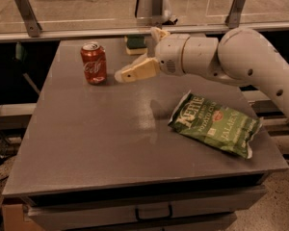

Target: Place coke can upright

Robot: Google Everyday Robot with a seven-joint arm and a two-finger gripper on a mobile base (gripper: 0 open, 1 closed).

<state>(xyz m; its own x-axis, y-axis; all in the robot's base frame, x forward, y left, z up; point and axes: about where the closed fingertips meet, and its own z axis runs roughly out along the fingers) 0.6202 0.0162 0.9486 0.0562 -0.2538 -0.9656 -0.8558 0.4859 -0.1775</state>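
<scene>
The coke can (93,63), red with white script and a silver top, stands upright on the grey table (101,143) at the back left. My gripper (137,55) hangs just right of the can, apart from it, a little above the table. It is open and empty. One cream finger (135,71) points left toward the can, the other finger (159,33) shows higher and further back. The white arm reaches in from the right.
A green chip bag (214,124) lies flat at the table's right side, under the arm. A green and yellow sponge (134,43) sits at the back edge behind the gripper. A glass barrier with metal posts (27,14) runs behind the table.
</scene>
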